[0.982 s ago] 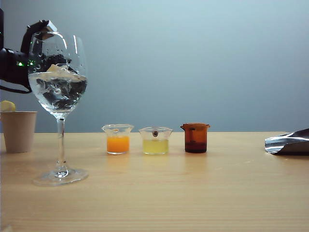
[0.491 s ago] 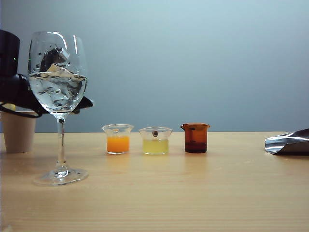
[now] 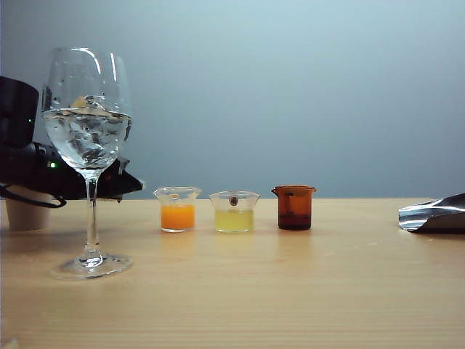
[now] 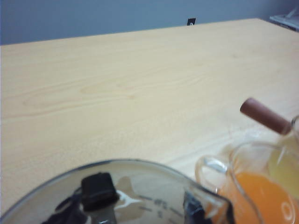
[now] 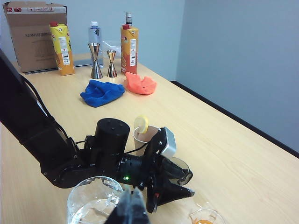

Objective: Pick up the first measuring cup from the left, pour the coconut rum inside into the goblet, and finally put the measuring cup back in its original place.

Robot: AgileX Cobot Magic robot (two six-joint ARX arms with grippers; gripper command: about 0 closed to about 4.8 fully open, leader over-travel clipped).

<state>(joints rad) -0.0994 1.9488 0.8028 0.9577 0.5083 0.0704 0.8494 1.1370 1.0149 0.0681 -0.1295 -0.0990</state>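
Low behind the goblet [image 3: 87, 131], the left claw [image 5: 180, 184] grips the first measuring cup [image 4: 126, 196].

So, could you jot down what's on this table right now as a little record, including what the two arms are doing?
Left gripper: low over the table, behind the goblet, shut on the smoky measuring cup
Smoky measuring cup: next to the orange cup; whether it touches the table, cannot tell
Goblet: upright, holds ice and clear liquid
Other cups: orange cup, yellow cup, amber cup, upright in a row
Right gripper: only a dark blur in its own view; shut, empty
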